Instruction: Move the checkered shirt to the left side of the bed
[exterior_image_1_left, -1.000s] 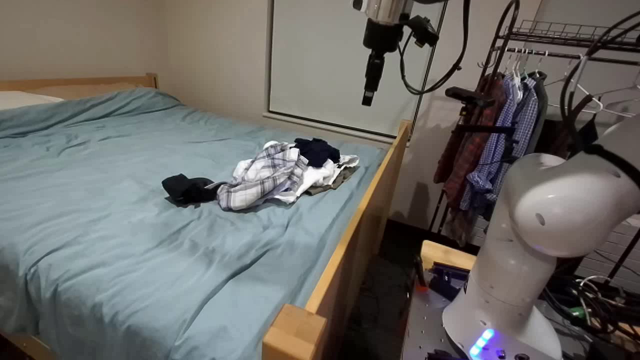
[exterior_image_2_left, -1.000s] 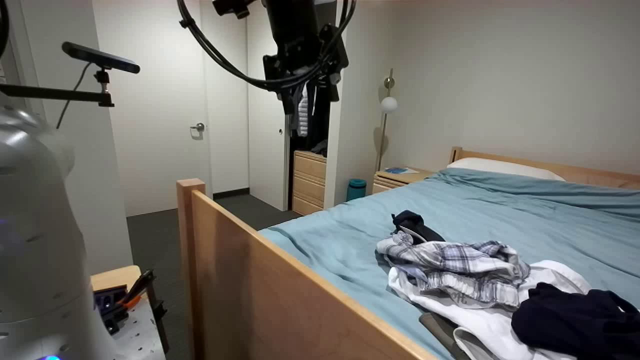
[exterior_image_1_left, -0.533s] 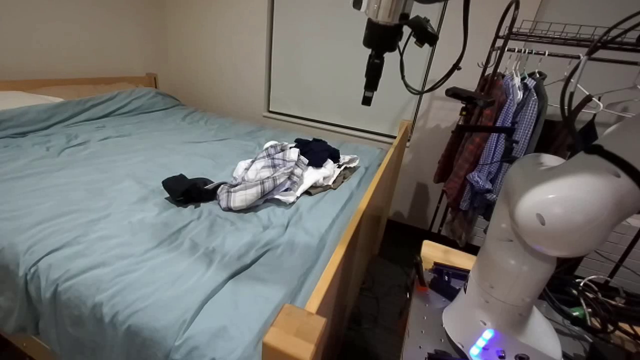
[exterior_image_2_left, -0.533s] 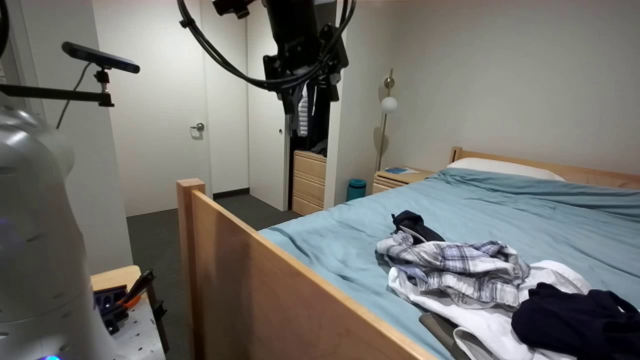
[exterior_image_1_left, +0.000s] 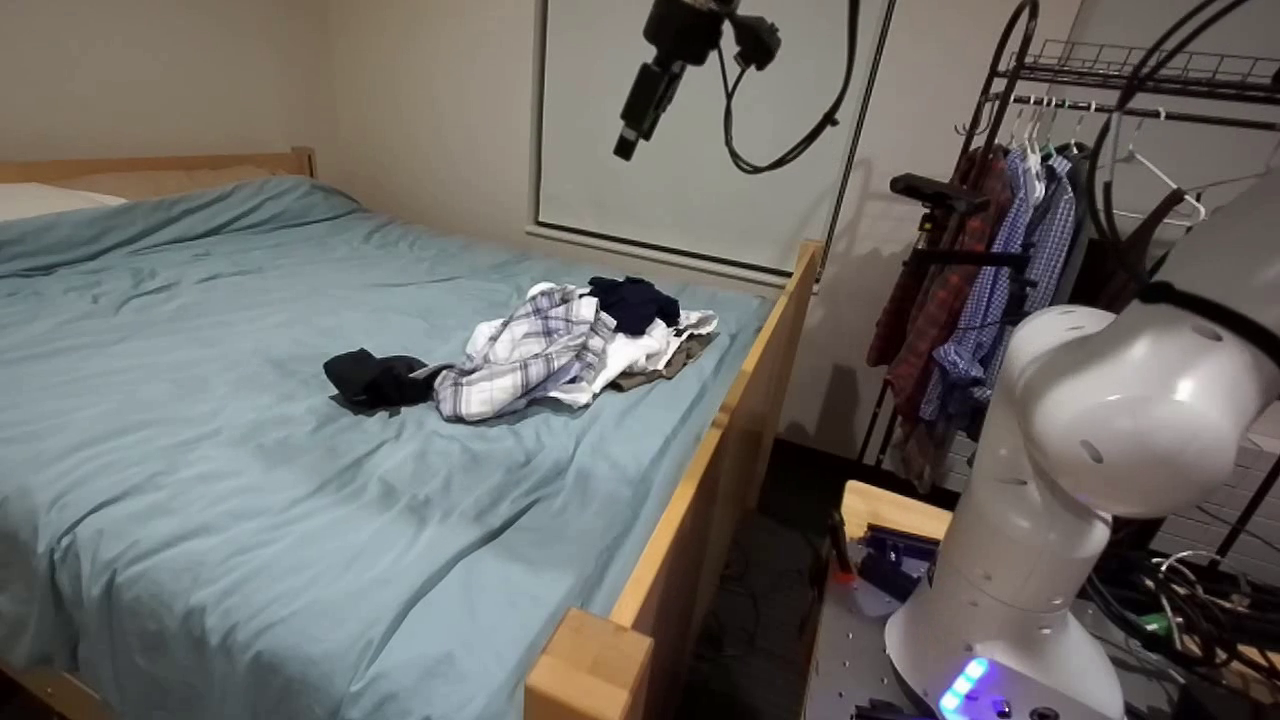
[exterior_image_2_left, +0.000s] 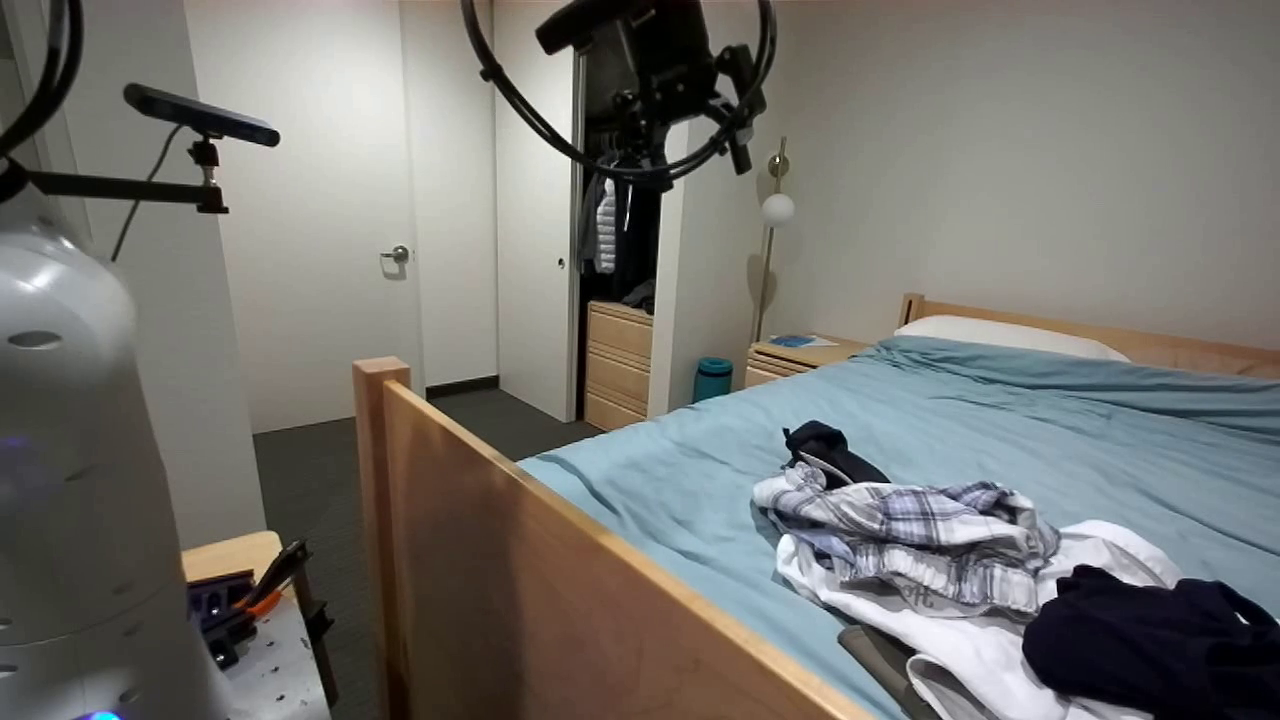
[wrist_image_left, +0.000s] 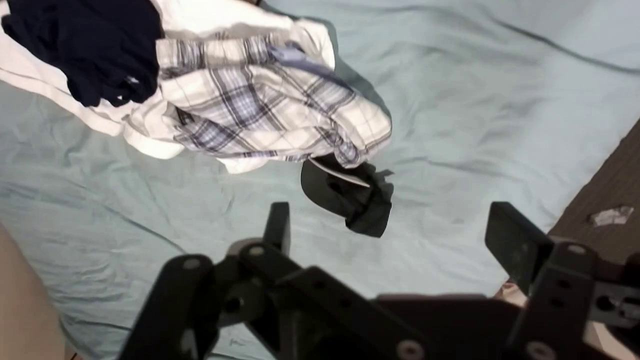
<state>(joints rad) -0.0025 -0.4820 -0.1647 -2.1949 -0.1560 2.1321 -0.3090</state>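
The checkered shirt (exterior_image_1_left: 530, 350), white with grey-blue plaid, lies crumpled on a clothes pile on the blue bed (exterior_image_1_left: 250, 500). It also shows in the other exterior view (exterior_image_2_left: 915, 515) and at the upper left of the wrist view (wrist_image_left: 245, 100). Its underside is hidden. My gripper (exterior_image_1_left: 625, 148) hangs high above the bed, tilted, well above the pile and apart from it. It also shows at the top of an exterior view (exterior_image_2_left: 697, 165). In the wrist view, my gripper (wrist_image_left: 392, 227) has its fingers wide apart with nothing between them.
A black cap (wrist_image_left: 370, 215) touches the shirt's end. A dark navy garment (exterior_image_1_left: 632, 303) and a white garment (exterior_image_2_left: 1110, 550) lie in the same pile, with a brown-olive one (exterior_image_1_left: 665, 365) underneath. A wooden footboard (exterior_image_2_left: 600, 600) rises between the robot base and the mattress.
My gripper has moved up and tilted, going left in one exterior view and right in the other, out over the bed. The shirt and the rest of the pile have not moved.
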